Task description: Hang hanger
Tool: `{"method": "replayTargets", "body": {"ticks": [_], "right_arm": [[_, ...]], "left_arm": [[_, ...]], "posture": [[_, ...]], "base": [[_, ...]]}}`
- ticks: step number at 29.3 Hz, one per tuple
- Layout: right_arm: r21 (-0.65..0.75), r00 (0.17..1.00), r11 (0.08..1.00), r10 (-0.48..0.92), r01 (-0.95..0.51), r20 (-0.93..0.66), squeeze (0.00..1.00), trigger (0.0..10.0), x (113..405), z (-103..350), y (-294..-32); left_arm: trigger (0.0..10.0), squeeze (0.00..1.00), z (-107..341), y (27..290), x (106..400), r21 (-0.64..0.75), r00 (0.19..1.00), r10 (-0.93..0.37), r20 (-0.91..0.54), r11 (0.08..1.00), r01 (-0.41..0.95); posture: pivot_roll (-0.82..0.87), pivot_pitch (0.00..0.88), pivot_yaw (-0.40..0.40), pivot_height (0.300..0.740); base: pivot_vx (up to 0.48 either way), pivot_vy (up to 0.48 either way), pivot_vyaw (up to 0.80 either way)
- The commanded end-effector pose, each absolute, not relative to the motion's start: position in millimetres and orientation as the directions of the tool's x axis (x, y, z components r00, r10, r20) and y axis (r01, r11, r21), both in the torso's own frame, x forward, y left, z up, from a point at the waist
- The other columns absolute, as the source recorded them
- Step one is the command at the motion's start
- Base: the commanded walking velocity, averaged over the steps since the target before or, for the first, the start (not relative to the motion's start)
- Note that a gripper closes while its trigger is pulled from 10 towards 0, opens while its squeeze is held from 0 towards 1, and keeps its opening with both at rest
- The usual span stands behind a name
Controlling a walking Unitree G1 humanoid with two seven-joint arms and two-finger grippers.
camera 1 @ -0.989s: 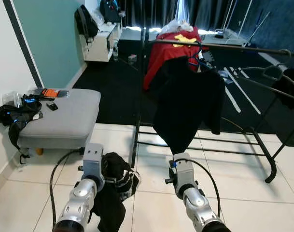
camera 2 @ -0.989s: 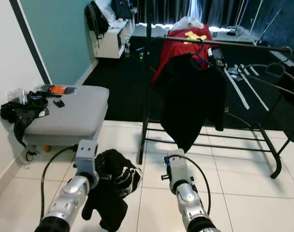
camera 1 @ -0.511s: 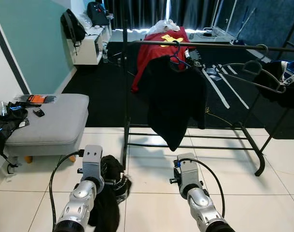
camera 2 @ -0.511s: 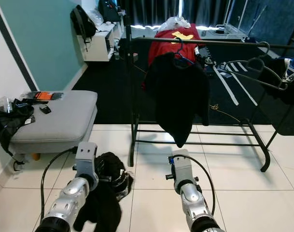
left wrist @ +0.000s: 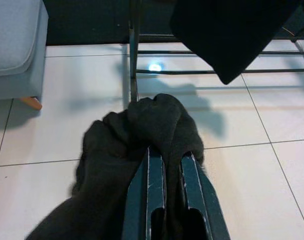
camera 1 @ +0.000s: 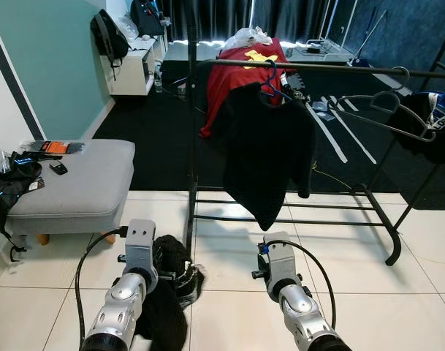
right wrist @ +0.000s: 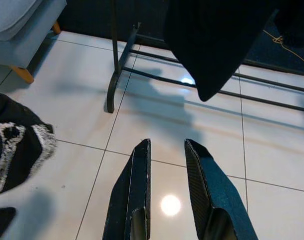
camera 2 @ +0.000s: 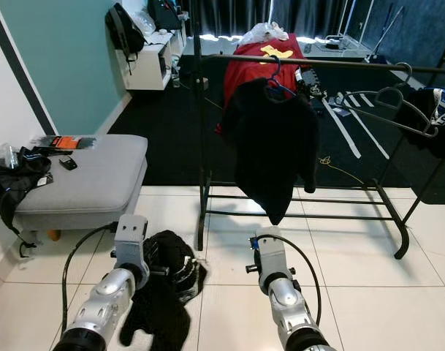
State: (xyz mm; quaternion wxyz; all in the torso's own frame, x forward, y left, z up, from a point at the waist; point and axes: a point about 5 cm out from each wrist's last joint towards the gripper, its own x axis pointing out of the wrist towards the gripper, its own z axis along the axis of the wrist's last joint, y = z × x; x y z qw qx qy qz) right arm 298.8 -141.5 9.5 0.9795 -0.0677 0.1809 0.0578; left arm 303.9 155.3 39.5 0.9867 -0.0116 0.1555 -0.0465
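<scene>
1. The robot stands on the tiled floor facing a black clothes rail, with both arms held low in front of it.
2. The left tool has its two fingers drawn together and clamped on a bundle of black clothing, which hangs from it down toward the floor.
3. Whether a hanger sits inside that bundle cannot be told; the cloth hides whatever the fingers pinch.
4. The right tool has its fingers apart and holds nothing, pointing at bare tile just short of the rail's foot bars.
5. On the rail a black garment already hangs on a blue hanger, with a red garment draped behind it toward the rail's left end.
6. An empty dark hanger hooks over the rail nearer its right end, beside more dark clothing.
7. A grey ottoman stands off to the robot's left, well apart from the rail.
8. Judged from this, the step in hand is the carry: the load is gripped, but it is low and well below the bar.
9. The next move calls for stepping closer, raising the left arm above the bar, and choosing the open stretch between the black garment and the empty hanger.
10. If a hook is buried in the cloth, it must face the bar before lowering, and the free right tool could steady the load.
</scene>
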Motion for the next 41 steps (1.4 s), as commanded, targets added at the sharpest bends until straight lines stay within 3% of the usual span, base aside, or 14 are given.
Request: {"method": "replayTargets", "body": {"ticks": [1, 41], "right_arm": [[-0.101, 0.924, 0.986, 0.084, -0.130, -0.373, 0.00, 10.0, 297.6, 7.8, -142.3], [-0.099, 0.924, 0.987, 0.080, -0.126, -0.374, 0.00, 10.0, 296.9, 7.3, -144.0]], "left_arm": [[10.0, 0.00, 42.5, 152.5, 305.1, -0.043, 0.949, -0.116, -0.292, 0.993, 0.108], [10.0, 0.00, 40.8, 158.9, 304.7, -0.019, 0.955, -0.062, -0.291, 0.998, 0.059]], "posture": [[0.06, 0.011, -0.012, 0.740], [0.06, 0.020, -0.012, 0.740]], "base": [[0.000, 0.000, 0.00], [0.000, 0.000, 0.00]]}}
